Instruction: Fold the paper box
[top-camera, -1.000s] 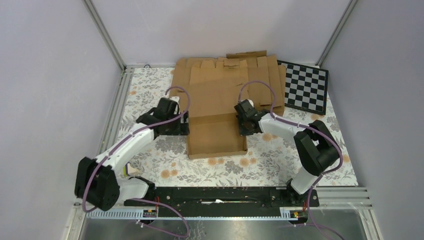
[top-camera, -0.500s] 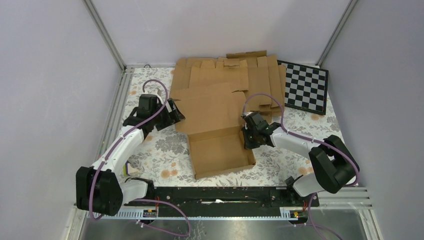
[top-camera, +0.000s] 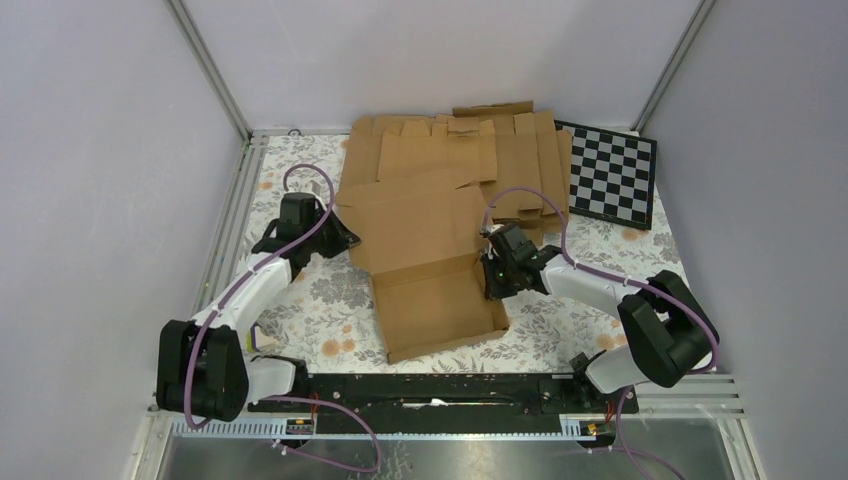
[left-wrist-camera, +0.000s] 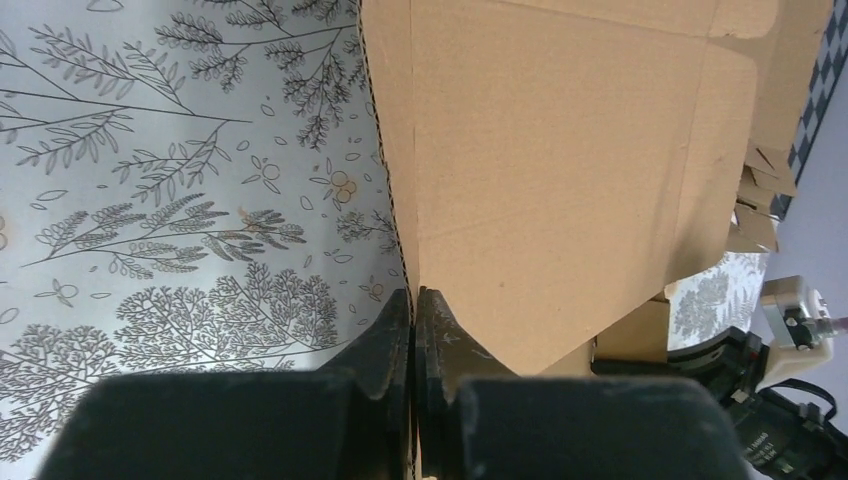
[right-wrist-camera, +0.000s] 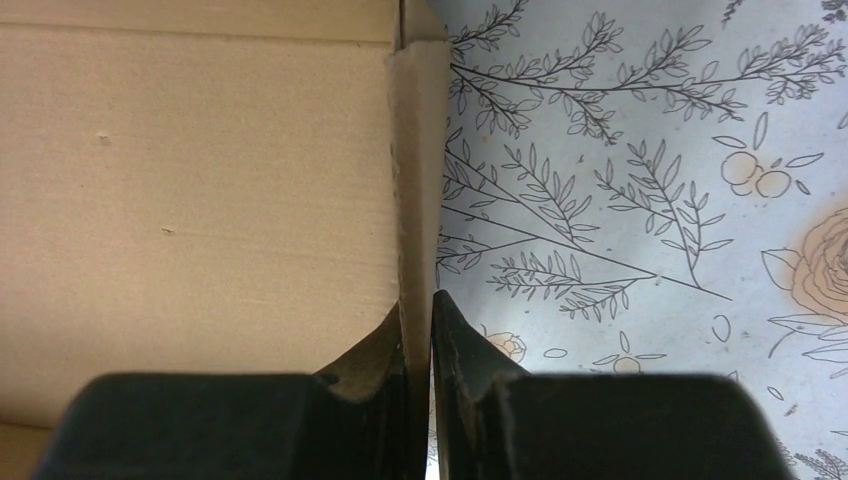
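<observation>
The paper box (top-camera: 440, 305) lies mid-table as a shallow brown tray with its big lid flap (top-camera: 410, 225) tilted up behind it. My left gripper (top-camera: 346, 240) is shut on the lid flap's left edge; in the left wrist view the corrugated edge (left-wrist-camera: 392, 200) runs straight between the closed fingers of that gripper (left-wrist-camera: 413, 300). My right gripper (top-camera: 491, 281) is shut on the tray's upright right wall. In the right wrist view that wall (right-wrist-camera: 418, 180) is pinched between the tips of the gripper (right-wrist-camera: 420, 305), and the tray's inside (right-wrist-camera: 200, 180) is to its left.
A pile of flat brown cardboard blanks (top-camera: 520, 160) lies just behind the box, with a black-and-white checkerboard (top-camera: 612, 172) at the back right. A floral cloth (top-camera: 310, 300) covers the table. Metal frame rails (top-camera: 228, 230) run along the left side, and grey walls close in the cell.
My left gripper swung out to the lid flap's left edge, stood open there, and has now closed on it. The right gripper pulled the box slightly nearer and turned it.
</observation>
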